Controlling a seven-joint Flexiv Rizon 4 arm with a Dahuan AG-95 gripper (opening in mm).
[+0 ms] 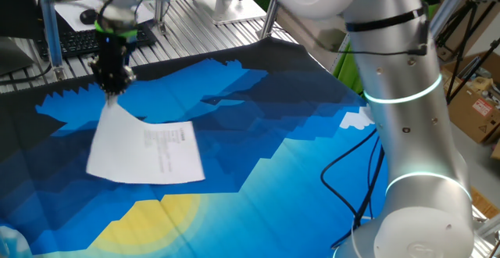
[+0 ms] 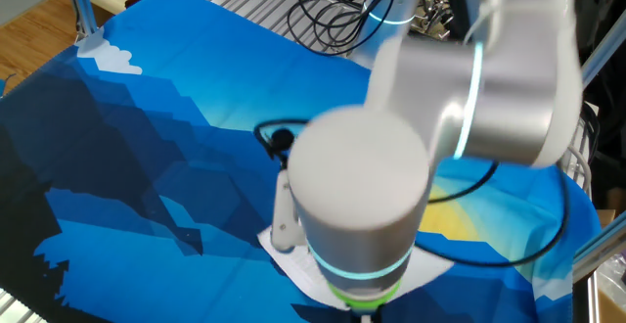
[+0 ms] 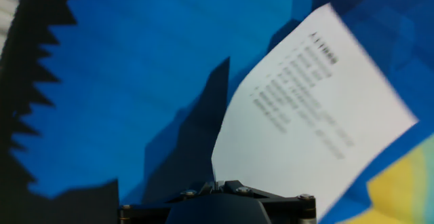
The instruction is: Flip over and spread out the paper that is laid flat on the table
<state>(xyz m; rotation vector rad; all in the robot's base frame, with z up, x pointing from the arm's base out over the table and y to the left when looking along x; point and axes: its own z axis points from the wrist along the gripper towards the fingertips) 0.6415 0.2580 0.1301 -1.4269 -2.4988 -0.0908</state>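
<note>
The paper (image 1: 148, 152) is a white sheet with a few lines of small dark print facing up. My gripper (image 1: 113, 88) is shut on its far left corner and holds that corner raised above the table (image 1: 258, 133), while the rest of the sheet slopes down onto the blue cloth. In the hand view the paper (image 3: 312, 102) hangs away from the closed fingertips (image 3: 215, 183), print side toward the camera. In the other fixed view the arm hides most of the sheet; only a white edge (image 2: 293, 264) shows.
A keyboard and a black mouse on a white sheet (image 1: 86, 16) sit on the desk behind the slatted metal edge (image 1: 203, 23). Black cables (image 1: 351, 180) lie on the cloth by the arm's base. Cardboard boxes (image 1: 476, 102) stand at the right.
</note>
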